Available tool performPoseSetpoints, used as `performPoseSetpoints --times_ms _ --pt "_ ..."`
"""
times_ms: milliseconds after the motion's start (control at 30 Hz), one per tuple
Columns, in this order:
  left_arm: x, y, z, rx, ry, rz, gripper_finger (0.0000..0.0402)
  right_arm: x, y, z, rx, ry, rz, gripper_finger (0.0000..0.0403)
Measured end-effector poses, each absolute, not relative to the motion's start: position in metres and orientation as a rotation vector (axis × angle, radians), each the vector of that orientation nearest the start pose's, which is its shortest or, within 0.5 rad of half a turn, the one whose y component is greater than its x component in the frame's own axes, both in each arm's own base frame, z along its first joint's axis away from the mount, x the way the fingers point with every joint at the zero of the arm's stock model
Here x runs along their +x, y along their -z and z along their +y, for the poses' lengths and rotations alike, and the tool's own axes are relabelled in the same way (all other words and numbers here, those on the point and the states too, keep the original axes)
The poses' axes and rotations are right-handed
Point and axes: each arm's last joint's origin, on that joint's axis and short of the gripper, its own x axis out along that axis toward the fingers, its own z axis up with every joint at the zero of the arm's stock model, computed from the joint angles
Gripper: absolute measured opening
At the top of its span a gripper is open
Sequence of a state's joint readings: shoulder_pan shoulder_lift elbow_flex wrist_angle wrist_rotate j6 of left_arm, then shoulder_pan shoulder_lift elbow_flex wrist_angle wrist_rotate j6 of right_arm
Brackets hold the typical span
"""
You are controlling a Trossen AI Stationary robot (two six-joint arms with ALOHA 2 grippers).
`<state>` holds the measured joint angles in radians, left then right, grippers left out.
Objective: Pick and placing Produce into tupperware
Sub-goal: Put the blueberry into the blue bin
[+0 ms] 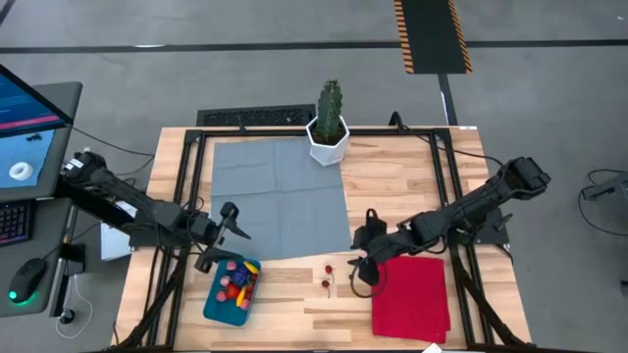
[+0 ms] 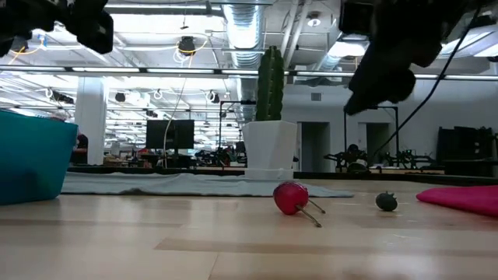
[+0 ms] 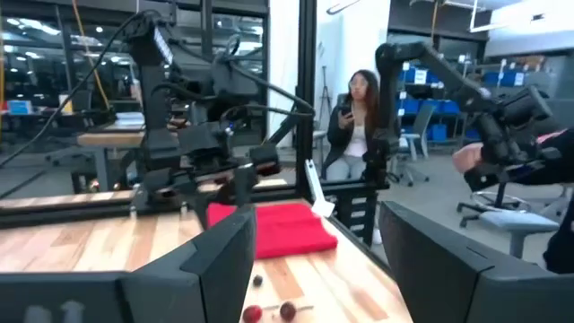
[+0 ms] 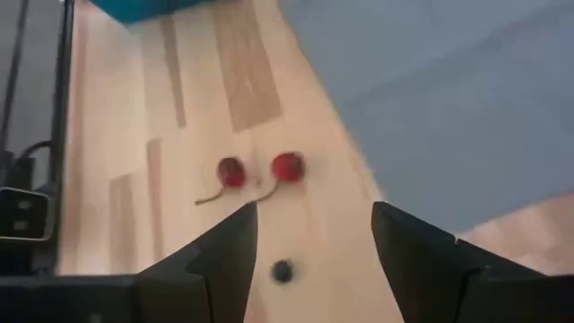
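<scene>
The tupperware (image 1: 218, 304) is teal-blue and holds red, pink and yellow produce (image 1: 235, 281). Two red cherries (image 4: 260, 170) and a small dark piece (image 4: 282, 270) lie on pale striped wood (image 1: 294, 314). The mat (image 1: 280, 196) is grey, the cloth (image 1: 412, 294) red, the cactus (image 1: 330, 106) green in a white pot (image 1: 328, 145).

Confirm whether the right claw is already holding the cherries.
No. In the right wrist view the cherries lie on the bare wood ahead of the right claw, whose fingers stand apart and empty.
</scene>
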<state>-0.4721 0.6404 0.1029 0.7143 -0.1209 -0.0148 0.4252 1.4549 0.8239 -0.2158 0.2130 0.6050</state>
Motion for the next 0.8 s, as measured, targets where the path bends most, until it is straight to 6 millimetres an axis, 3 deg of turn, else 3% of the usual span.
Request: performPoseSetpoints --times_ms 200,500,800 --pt "0.129 -0.196 -0.061 -0.079 0.326 -0.132 0.0226 0.274 -0.185 0.129 0.374 0.041 0.917 0.0234" --pt "0.131 -0.191 -0.059 -0.157 0.241 -0.073 0.0226 0.291 -0.147 0.141 0.345 0.147 1.140 0.0223" --pt "0.131 -0.191 -0.059 -0.169 0.227 -0.076 0.0226 0.303 -0.133 0.159 0.298 0.130 1.195 0.0203"
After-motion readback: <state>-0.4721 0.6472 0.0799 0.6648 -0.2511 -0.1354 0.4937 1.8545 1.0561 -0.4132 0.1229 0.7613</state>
